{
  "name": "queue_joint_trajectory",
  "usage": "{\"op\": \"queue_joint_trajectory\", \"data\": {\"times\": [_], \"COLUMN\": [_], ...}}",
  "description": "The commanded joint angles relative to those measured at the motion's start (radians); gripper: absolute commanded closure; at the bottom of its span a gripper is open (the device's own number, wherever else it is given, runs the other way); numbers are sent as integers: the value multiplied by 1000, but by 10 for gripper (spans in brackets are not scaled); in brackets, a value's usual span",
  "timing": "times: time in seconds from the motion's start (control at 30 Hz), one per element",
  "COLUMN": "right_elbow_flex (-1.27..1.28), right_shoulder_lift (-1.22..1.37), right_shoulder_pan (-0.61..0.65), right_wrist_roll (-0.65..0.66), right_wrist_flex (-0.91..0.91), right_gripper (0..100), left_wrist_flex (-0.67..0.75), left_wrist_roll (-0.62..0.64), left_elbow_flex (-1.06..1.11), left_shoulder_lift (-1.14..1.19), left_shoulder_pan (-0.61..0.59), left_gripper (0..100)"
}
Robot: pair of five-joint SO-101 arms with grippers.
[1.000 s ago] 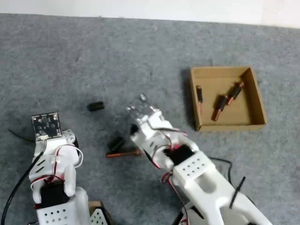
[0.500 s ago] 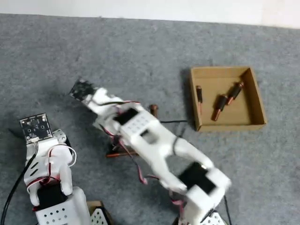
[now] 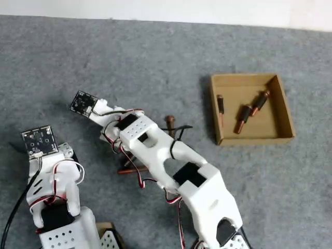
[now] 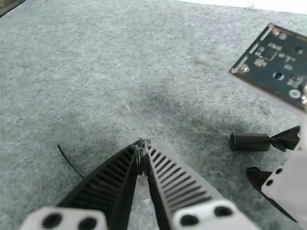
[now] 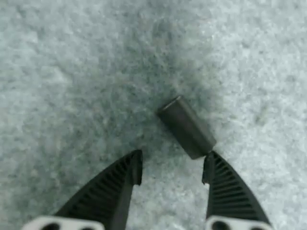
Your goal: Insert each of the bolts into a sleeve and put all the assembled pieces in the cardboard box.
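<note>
A short black sleeve [image 5: 187,127] lies on the grey carpet just ahead of my right gripper [image 5: 172,160], which is open with one fingertip touching the sleeve's end. The left wrist view has the same sleeve [image 4: 249,142] with a right fingertip [image 4: 288,138] against it. My left gripper [image 4: 142,146] is shut on nothing, over bare carpet near the front left. A copper bolt [image 3: 170,121] sits mid-table. A second bolt [image 3: 128,169] lies partly under the right arm [image 3: 155,150]. The cardboard box [image 3: 251,139] at the right holds three assembled pieces.
The right arm stretches diagonally from the front centre to the left, its wrist board [image 3: 83,102] above the sleeve. The left arm [image 3: 54,181] stands at the front left corner. A thin black cable [image 4: 69,160] trails on the carpet by the left gripper.
The right arm has swung from the table's middle to the left, over the black sleeve, uncovering a bolt mid-table. The left arm shifted slightly left.
</note>
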State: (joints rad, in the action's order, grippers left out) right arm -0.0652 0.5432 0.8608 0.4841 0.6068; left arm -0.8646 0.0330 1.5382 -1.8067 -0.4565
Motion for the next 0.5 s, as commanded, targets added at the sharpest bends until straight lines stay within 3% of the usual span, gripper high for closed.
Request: {"op": "queue_joint_trajectory", "data": {"times": [0.0, 0.47], "right_elbow_flex": [-51, -61], "right_shoulder_lift": [-19, 102], "right_shoulder_pan": [5, 18], "right_wrist_roll": [9, 12], "right_wrist_flex": [4, 4], "right_gripper": [815, 815], "left_wrist_flex": [23, 43], "left_wrist_roll": [11, 11], "left_elbow_flex": [-12, -4], "left_shoulder_lift": [-12, -12], "left_shoulder_pan": [-12, -12], "left_gripper": [994, 993]}}
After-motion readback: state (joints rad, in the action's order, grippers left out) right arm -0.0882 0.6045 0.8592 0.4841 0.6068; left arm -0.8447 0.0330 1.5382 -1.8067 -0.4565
